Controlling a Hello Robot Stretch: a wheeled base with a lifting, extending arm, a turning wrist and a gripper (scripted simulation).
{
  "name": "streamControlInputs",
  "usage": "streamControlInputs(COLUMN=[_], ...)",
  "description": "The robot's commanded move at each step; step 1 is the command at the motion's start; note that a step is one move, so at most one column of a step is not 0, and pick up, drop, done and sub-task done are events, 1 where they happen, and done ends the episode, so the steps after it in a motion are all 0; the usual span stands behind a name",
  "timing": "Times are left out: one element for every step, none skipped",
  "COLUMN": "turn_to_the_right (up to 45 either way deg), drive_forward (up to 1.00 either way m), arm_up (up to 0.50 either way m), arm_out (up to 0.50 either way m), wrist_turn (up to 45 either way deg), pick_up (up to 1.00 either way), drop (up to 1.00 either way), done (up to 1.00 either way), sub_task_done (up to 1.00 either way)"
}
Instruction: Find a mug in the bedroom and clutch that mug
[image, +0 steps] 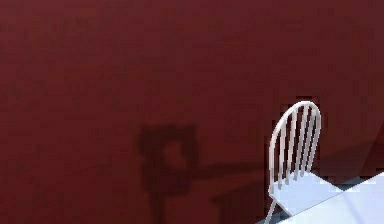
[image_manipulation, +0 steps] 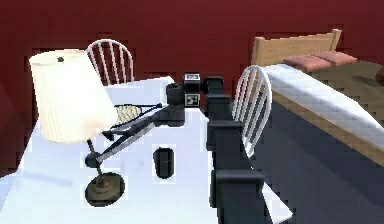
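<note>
The only marks on offer are the black ones on the two white squares (image_manipulation: 185, 88) at the far end of the arm (image_manipulation: 238, 170), and they are too small for you to read.

Your likeliest mug is a small dark cylinder (image_manipulation: 163, 162). It stands upright on the white table (image_manipulation: 190, 150), between the base of the lamp (image_manipulation: 103, 187) and the arm. You can't make out a handle on it.

The gripper (image_manipulation: 135, 120) reaches left from the squares, farther up the table than the cylinder and apart from it. Its far end runs in with the lamp's thin dark stem and a pale striped thing (image_manipulation: 125, 113) on the table, so you cannot tell whether it holds anything.

The lamp's cream shade (image_manipulation: 65, 95) hides the table's left part. One white chair (image_manipulation: 110, 58) stands behind the table. A second stands between the table and the bed (image_manipulation: 320, 95), which is cut off at the right edge.

In the forward view you get a white chair and a table corner at the lower right, against a dark red wall (image: 120, 80).
</note>
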Motion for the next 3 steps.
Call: streamControlInputs(turn_to_the_right=[0.0,0.0,0.0], drive_forward=[0.00,0.00,0.00], arm_up=[0.00,0.00,-0.30], arm_out=[0.00,0.00,0.00], wrist_turn=[45.0,18.0,0.0], pick_up=[0.00,0.00,0.00], drop=[0.00,0.00,0.00], done=[0.00,0.00,0.00], sub_task_done=[0.00,0.00,0.00])
